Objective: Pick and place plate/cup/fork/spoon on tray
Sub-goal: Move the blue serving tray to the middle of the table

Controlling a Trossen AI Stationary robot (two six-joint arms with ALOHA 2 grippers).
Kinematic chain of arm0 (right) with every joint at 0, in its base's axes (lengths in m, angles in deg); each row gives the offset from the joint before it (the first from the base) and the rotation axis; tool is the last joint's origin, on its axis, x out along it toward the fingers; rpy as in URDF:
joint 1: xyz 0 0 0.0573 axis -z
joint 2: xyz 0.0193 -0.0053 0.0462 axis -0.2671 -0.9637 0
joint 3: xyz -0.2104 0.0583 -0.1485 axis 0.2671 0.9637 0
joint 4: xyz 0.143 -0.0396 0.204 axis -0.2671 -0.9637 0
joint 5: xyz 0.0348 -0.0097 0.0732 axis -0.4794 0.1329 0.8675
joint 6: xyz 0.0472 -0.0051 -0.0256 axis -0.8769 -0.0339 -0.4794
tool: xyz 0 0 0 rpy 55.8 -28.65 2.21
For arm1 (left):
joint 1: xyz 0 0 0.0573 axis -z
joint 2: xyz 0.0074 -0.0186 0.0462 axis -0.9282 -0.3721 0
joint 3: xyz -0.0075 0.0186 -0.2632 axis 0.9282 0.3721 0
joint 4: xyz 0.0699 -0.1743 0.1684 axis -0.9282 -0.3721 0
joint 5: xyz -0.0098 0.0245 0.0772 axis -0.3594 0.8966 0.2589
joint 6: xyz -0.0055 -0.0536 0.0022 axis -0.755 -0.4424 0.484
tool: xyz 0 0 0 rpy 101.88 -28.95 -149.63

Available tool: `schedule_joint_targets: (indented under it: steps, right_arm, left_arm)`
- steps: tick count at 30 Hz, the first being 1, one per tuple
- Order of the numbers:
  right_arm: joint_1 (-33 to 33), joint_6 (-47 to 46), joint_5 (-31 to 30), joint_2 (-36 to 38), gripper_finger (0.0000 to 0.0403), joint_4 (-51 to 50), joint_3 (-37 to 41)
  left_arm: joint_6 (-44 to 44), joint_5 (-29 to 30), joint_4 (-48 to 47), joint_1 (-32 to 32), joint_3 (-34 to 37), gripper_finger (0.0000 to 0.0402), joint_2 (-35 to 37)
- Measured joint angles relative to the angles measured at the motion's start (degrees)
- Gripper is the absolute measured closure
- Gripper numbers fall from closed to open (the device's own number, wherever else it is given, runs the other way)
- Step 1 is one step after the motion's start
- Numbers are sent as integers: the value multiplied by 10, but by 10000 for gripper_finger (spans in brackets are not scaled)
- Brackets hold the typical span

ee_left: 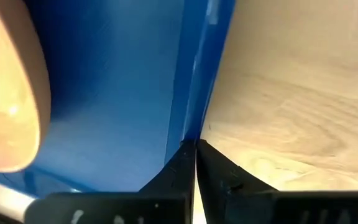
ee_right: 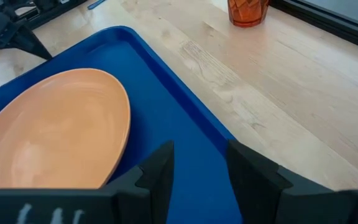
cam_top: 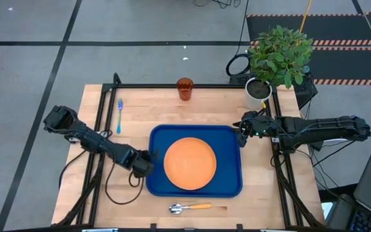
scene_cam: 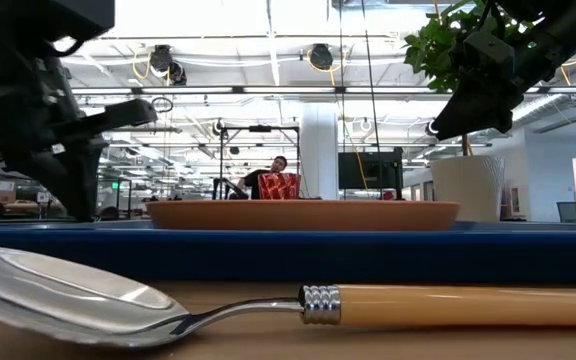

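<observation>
The plate [cam_top: 190, 163] lies in the tray [cam_top: 227, 185]. Left gripper [cam_top: 148, 156] jaws clench the tray's left rim; right gripper [cam_top: 241, 133] jaws hang released above its right rim.

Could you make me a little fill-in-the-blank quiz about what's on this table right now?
1. The orange plate lies on the blue ____.
2. The spoon lies on the bare wood in front of the tray, while the blue ____ lies near the table's left edge.
3. The left gripper is closed on the tray's ____.
4. The reddish cup stands at the table's far edge, outside the tray; the right gripper is ____.

Missing words: tray; fork; rim; open
</observation>
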Motion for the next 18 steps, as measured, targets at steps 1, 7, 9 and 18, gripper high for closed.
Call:
schedule_joint_targets:
  steps: [1,7,9,18]
  right_arm:
    - [0,0,0,0,264,0,0]
    - [0,0,0,0,264,0,0]
    - [0,0,0,0,264,0,0]
    - [0,0,0,0,264,0,0]
  left_arm:
    - [-8,2,-1,-4,0,389,0]
    - [-17,50,-5,-15,1,385,-2]
    - [-18,53,-3,-14,1,380,-1]
    - [-45,63,-37,-14,1,327,0]
